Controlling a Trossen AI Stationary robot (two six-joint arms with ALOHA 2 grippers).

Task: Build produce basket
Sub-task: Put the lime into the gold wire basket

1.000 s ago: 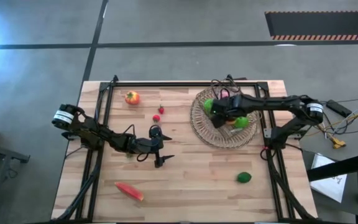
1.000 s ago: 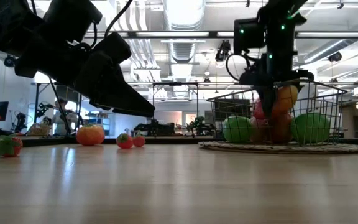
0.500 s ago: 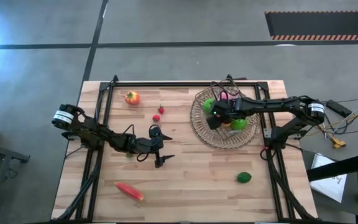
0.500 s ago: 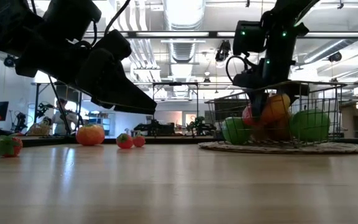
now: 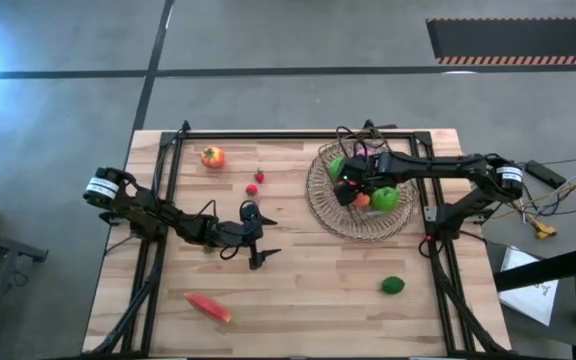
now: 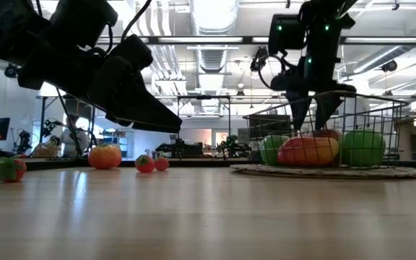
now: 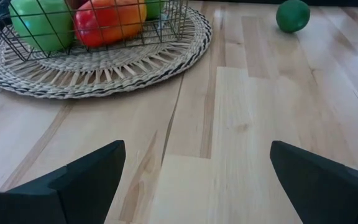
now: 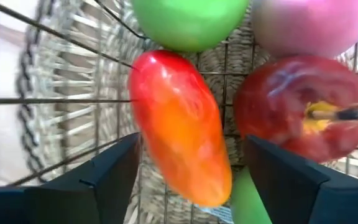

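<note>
A round tan wicker basket (image 5: 360, 190) at the table's far right carries a wire-grid basket (image 6: 320, 119) holding produce: green apples (image 5: 386, 198), a pink peach (image 8: 309, 25), a red apple (image 8: 300, 115) and an oblong red-orange fruit (image 8: 182, 140). That fruit lies on its side. My right gripper (image 6: 313, 115) stands open just above it, fingers pointing down on either side without touching. My left gripper (image 5: 255, 248) waits open above mid-table. On the table lie a tomato (image 5: 212, 157), two strawberries (image 5: 256, 183), a watermelon slice (image 5: 208, 307) and a lime (image 5: 393, 285).
The wire basket's upright walls (image 8: 55, 99) rise around my right gripper's fingers. Black frame rails (image 5: 173, 160) run along the table's left and right sides. Bare wood (image 7: 241, 124) lies between my left gripper and the wicker rim (image 7: 98, 68).
My right gripper held the red-orange fruit upright inside the wire basket, tipped it over, then opened and rose a little. The fruit now lies on its side among the other produce, free of the fingers.
</note>
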